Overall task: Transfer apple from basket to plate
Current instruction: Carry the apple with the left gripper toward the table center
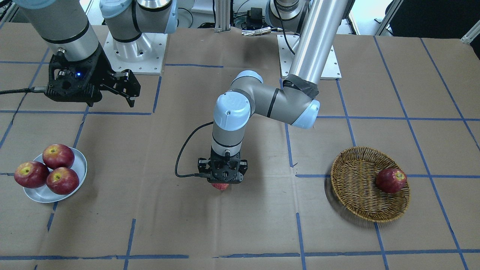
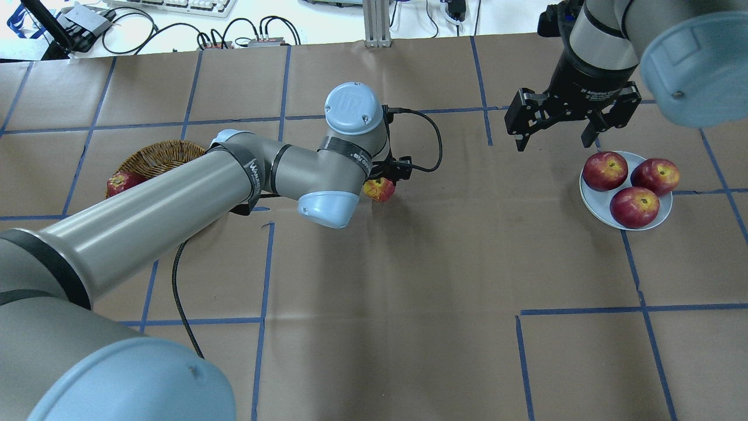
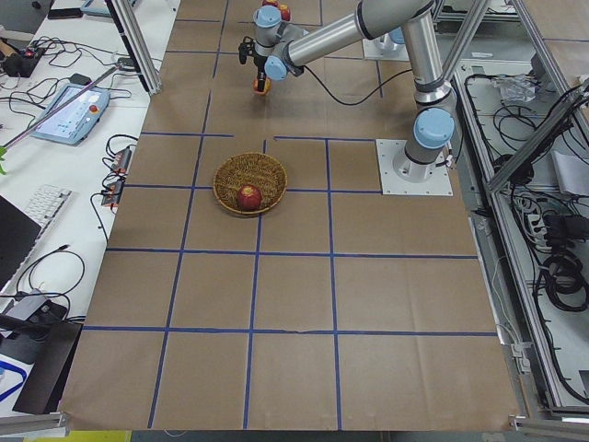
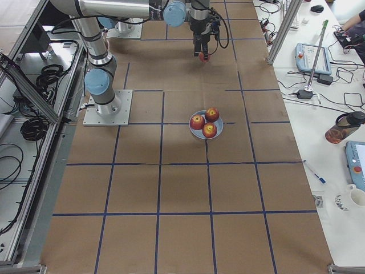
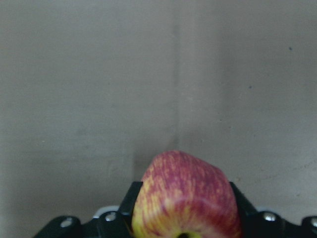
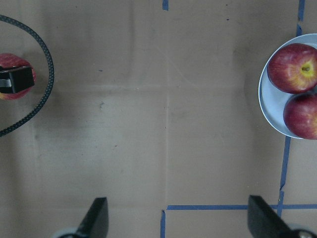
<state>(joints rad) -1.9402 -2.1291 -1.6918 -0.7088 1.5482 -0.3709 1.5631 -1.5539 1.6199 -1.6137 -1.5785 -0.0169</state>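
Observation:
My left gripper [image 1: 221, 183] is shut on the pale pinkish-red apple [image 1: 220, 186] with yellow streaks, at the middle of the table between basket and plate. The apple also shows in the overhead view [image 2: 379, 189] and between the fingers in the left wrist view [image 5: 185, 198]. I cannot tell whether it touches the paper. The wicker basket [image 1: 356, 187] [image 2: 155, 161] holds one dark red apple [image 1: 391, 180]. The grey-white plate [image 1: 41, 193] [image 2: 596, 204] holds three dark red apples. My right gripper [image 2: 555, 140] [image 6: 178, 223] is open and empty, hovering high above the table.
Brown paper with blue tape lines covers the table. The left arm's black cable [image 1: 183, 157] loops beside its wrist. The left arm's long link [image 2: 175, 204] lies over part of the basket in the overhead view. Both arm bases [image 1: 135, 48] stand at the robot's edge.

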